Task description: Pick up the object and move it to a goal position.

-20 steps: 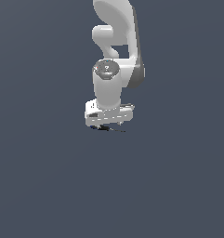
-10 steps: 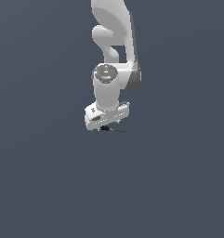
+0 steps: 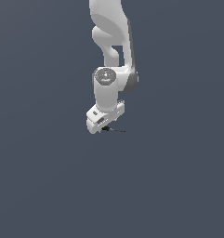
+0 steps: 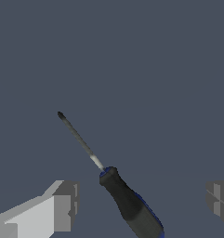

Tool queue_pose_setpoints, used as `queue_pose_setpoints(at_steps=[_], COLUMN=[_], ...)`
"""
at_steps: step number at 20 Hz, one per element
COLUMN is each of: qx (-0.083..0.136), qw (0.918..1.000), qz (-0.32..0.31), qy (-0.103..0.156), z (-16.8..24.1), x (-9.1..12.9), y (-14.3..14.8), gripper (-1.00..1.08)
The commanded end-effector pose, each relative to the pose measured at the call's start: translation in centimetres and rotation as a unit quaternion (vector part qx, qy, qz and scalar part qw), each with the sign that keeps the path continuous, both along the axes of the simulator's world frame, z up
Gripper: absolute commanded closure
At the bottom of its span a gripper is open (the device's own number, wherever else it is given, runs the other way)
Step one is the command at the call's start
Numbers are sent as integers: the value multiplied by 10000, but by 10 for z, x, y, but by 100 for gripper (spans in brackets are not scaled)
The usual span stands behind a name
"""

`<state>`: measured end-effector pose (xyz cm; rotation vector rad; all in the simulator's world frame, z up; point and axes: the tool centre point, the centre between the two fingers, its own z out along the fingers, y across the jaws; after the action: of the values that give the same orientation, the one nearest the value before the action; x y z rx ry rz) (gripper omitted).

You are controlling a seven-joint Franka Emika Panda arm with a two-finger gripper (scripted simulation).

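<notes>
Object [image 4: 127,200] lies flat on the plain grey-blue surface [image 4: 146,69], between the two fingertips of the gripper [image 4: 143,200] as the wrist view shows it. It reads as a small screwdriver: thick black handle with a blue edge along one side, a short pale collar, then a thin grey shaft tapering to a dark fine point. The shaft points away from the fingers; the handle sits in the gap between them, nearer one fingertip than the other.

Fingers [image 4: 62,204] stand wide apart, with bare surface visible between each grey pad and the handle. Neither pad touches the object, so nothing is gripped.

In the exterior view the object [image 3: 114,130] shows only as a thin dark sliver on the floor, poking out toward the exterior view's right from under the white hand. Detail of its colours cannot be made out there. The gripper [image 3: 100,126] hangs low, just above the surface and tilted, directly over the handle end. The fingertips themselves are hard to separate in this view.

White arm [image 3: 111,56] rises above the hand and leaves the frame at the upper edge.
</notes>
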<state>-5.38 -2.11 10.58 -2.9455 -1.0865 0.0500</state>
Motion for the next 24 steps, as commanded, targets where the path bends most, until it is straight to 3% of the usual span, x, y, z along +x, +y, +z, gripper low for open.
queue_pose_setpoints(at_steps=[1, 9, 24], qx=[7, 34, 87], qw=[9993, 9889, 9509], qz=[361, 1488, 3093], qy=[-12, -49, -116], z=[-5, -20, -40], x=[-4, -17, -38], y=[-1, -2, 0], gripper=[-92, -92, -92])
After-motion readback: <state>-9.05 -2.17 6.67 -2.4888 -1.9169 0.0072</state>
